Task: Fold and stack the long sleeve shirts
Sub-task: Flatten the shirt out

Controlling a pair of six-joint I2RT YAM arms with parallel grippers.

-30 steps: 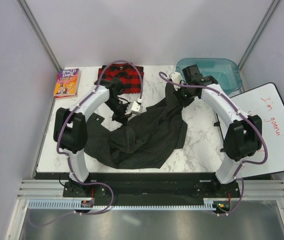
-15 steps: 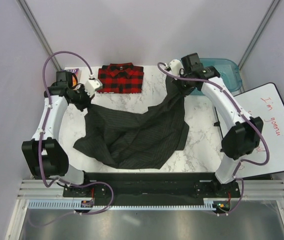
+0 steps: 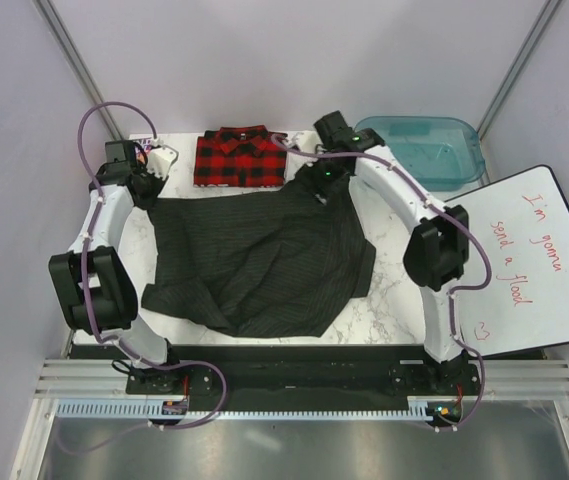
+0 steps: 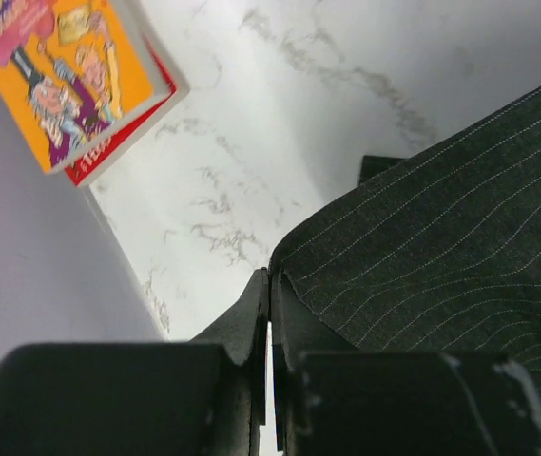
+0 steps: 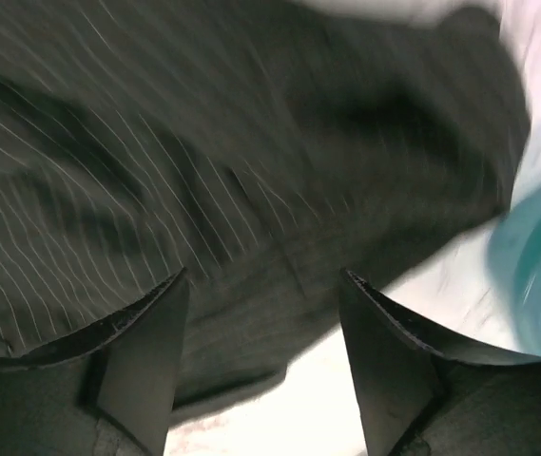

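Though under wide right tool, pinstriped shirt tight in left tool.

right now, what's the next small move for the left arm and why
Probably open the left fingers: the pinstriped shirt lies spread on the table, the right fingers stand open above it, and only the left ones pinch its far corner.

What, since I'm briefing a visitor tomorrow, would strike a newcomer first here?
The dark pinstriped shirt sprawls rumpled across the middle of the marble table. Behind it, at the far edge, lies the neatly folded red plaid shirt, and a teal bin sits at the far right corner.
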